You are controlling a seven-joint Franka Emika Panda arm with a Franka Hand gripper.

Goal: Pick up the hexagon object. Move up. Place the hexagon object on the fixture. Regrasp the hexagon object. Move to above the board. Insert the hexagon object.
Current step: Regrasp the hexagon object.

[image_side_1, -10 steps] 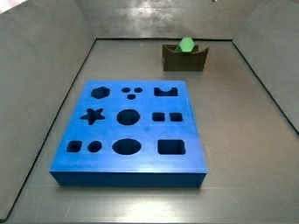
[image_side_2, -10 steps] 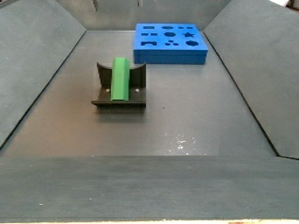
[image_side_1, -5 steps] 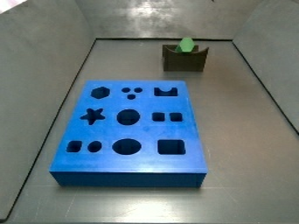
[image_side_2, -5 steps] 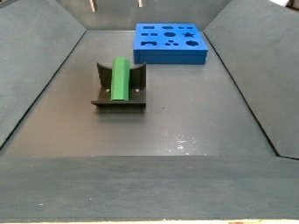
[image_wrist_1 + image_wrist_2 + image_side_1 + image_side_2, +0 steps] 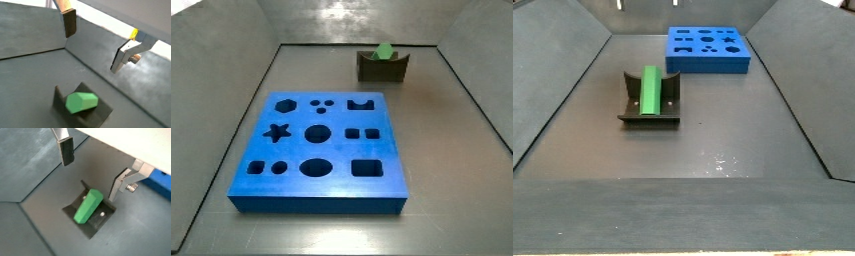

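Hexagon object (image 5: 88,206) lying in fixture (image 5: 93,226) notch. Gripper (image 5: 93,170) high above, plates apart, empty. Regrasp step judged pending: descend, straddle, close.

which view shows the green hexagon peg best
A side view: the hexagon object lies full length in the fixture. Another side view shows only its end; wrist views show it beneath the open hand.

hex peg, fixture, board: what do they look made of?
Hexagon object: likely matte plastic, uniform bright green, no glare. Fixture: dark, dull, possibly printed plastic; hard to tell. Board: matte blue, clean-cut holes, plastic or foam, unclear. Gripper hangs open above the peg, fingers metal plates with dark pads.
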